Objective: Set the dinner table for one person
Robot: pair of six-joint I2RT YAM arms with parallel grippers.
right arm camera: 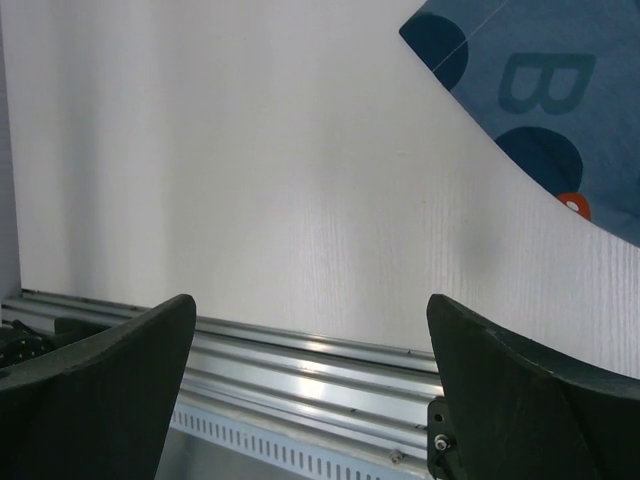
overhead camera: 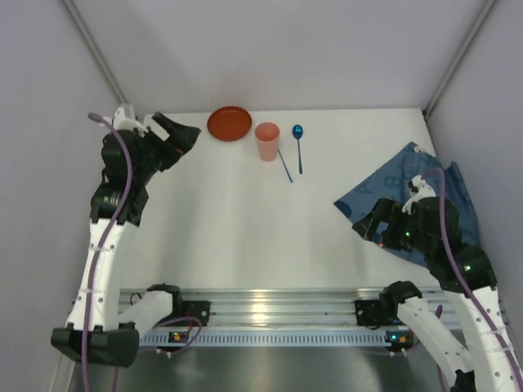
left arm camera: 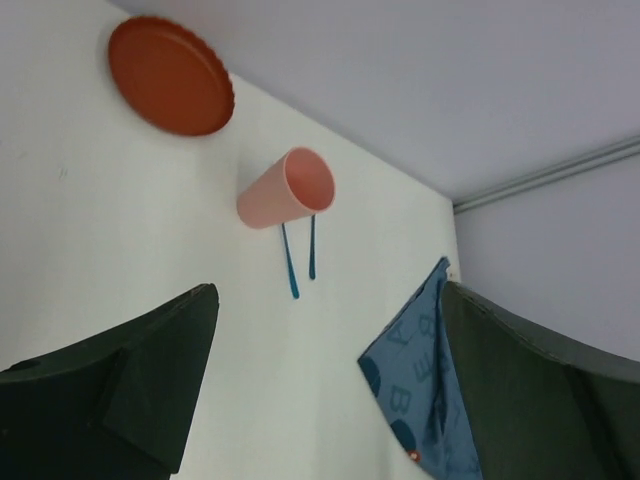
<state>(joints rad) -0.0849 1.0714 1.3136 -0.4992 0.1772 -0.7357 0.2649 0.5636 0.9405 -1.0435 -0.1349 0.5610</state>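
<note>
On the white dinner table an orange plate lies at the back, with a pink cup upright to its right. A blue spoon and another thin blue utensil lie beside the cup. A dark blue letter-printed cloth mat lies rumpled at the right. My left gripper is open and empty, above the table left of the plate. My right gripper is open and empty over the mat's near-left edge. The left wrist view shows the plate, cup and mat.
The ribbed aluminium rail runs along the near edge, also in the right wrist view. Grey walls enclose the table at the back and both sides. The mat's corner shows in the right wrist view.
</note>
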